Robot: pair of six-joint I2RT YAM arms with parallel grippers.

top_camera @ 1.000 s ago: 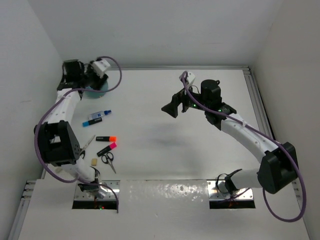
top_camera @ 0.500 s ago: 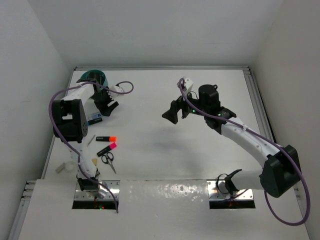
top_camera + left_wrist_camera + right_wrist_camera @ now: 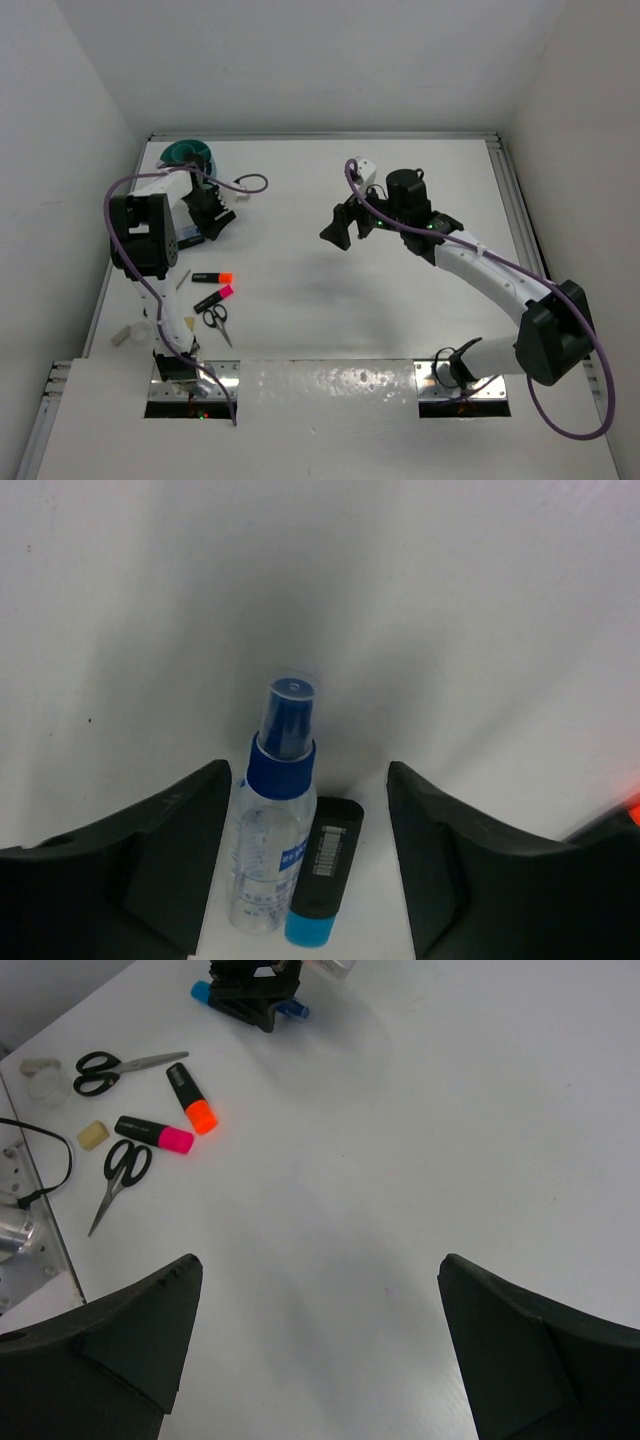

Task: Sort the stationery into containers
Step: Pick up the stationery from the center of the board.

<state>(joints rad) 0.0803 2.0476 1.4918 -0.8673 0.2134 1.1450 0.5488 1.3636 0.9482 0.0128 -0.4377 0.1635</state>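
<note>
Fingers [image 3: 170, 860] of the left gripper [image 3: 308, 780] stand parted, empty, straddling spray bottle [image 3: 272, 830] and light-blue marker [image 3: 325, 875], long axes running 6 to 12 o'clock; right gripper [image 3: 318, 1260] gapes, farther off.

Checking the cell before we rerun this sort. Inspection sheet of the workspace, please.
Surface: white table, no spill or damage seen.
Job's things: teal cup at far left, contents unclear; orange marker, pink marker, scissors, second scissors and tan eraser loose at near left; light-blue marker lying beside the bottle.
Clutter: clear spray bottle with blue cap; small whitish thing by the scissors, unclear.
Grippers: left gripper open, jaws either side of bottle and light-blue marker; right gripper open, empty, over mid-table.
Cables: purple cable looped along each arm.
Surroundings: white walls on three sides.
</note>
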